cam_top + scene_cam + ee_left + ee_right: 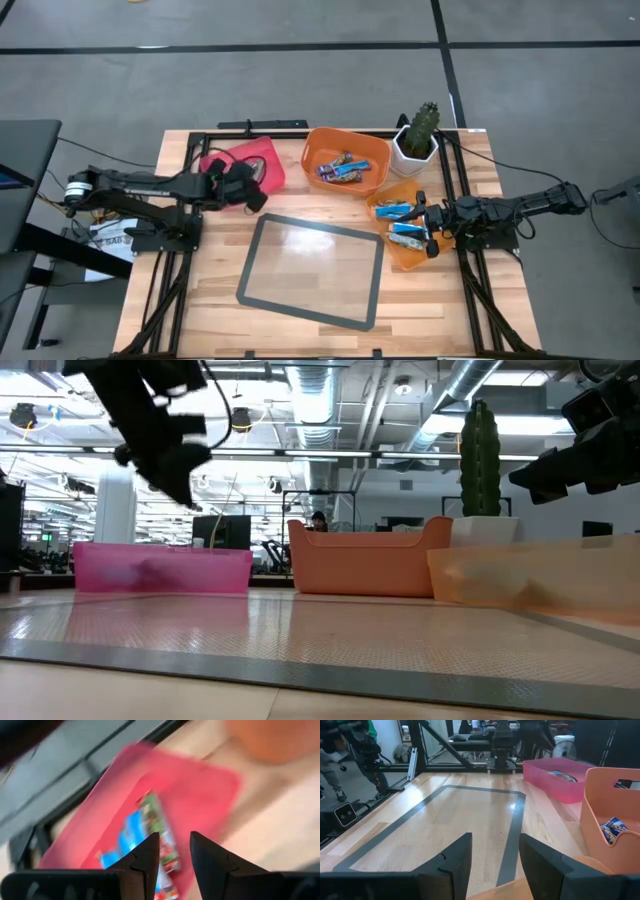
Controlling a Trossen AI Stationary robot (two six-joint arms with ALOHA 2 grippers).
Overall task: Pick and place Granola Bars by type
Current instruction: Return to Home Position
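Left arm (130, 186) is being held stretched out sideways, wrist being tipped downward, with the left gripper (175, 862) being held just slightly parted. Right arm (510, 207) is being held reaching in the opposite way, low and roughly level, right gripper (495, 857) being held wider apart.

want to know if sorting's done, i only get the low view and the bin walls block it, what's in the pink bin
observer: wrapped bars lie in the pink bin, below the left gripper.
operator: and the orange bin on my right
observer: blue bars lie in it, right gripper above it.
operator: any bars lying on the mat
observer: none shows on it in the high view.
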